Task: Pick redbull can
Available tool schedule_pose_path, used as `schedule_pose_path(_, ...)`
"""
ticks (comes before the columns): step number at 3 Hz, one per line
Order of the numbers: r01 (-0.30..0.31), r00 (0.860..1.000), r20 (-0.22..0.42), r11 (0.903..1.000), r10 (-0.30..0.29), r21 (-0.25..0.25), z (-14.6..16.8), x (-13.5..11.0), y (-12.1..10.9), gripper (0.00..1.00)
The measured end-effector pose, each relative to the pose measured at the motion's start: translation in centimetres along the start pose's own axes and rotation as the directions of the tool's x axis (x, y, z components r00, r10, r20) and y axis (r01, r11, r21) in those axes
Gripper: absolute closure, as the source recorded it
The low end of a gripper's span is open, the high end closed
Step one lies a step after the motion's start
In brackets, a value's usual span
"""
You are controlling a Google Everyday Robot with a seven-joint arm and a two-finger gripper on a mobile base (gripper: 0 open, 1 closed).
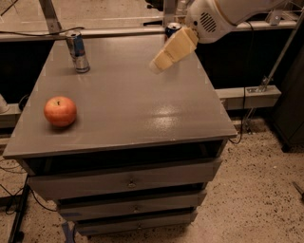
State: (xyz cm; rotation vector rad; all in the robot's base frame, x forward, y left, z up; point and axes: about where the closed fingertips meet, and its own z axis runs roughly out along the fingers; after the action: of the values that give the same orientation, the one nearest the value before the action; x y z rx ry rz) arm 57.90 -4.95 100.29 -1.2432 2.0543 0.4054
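The redbull can [77, 51] is slim, silver and blue, and stands upright at the back left of the grey table [123, 104]. The gripper [161, 62] with cream fingers hangs above the back middle of the table, well to the right of the redbull can and apart from it. It holds nothing. The white arm [223, 14] reaches in from the upper right.
A wider dark-blue can [172, 29] stands at the back of the table, mostly hidden behind the gripper. A red apple [60, 111] lies at the front left. Drawers sit under the tabletop. A metal rail runs behind the table.
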Motion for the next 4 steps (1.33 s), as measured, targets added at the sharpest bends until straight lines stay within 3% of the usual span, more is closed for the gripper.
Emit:
schedule_pose_path(1, 0.0, 1.0, 0.0, 1.0, 0.0, 0.0, 0.0, 0.0, 0.0, 0.0)
schedule_pose_path(2, -0.031, 0.997, 0.07, 0.999, 0.033, -0.031, 2.5, -1.6, -0.7, 0.0)
schedule_pose_path(3, -0.03, 0.984, 0.175, 0.9953, 0.046, -0.092, 7.9, -5.7, -1.4, 0.0)
schedule_pose_path(4, 0.019, 0.959, 0.281, 0.9878, 0.025, -0.154, 13.9, -10.0, -1.6, 0.0)
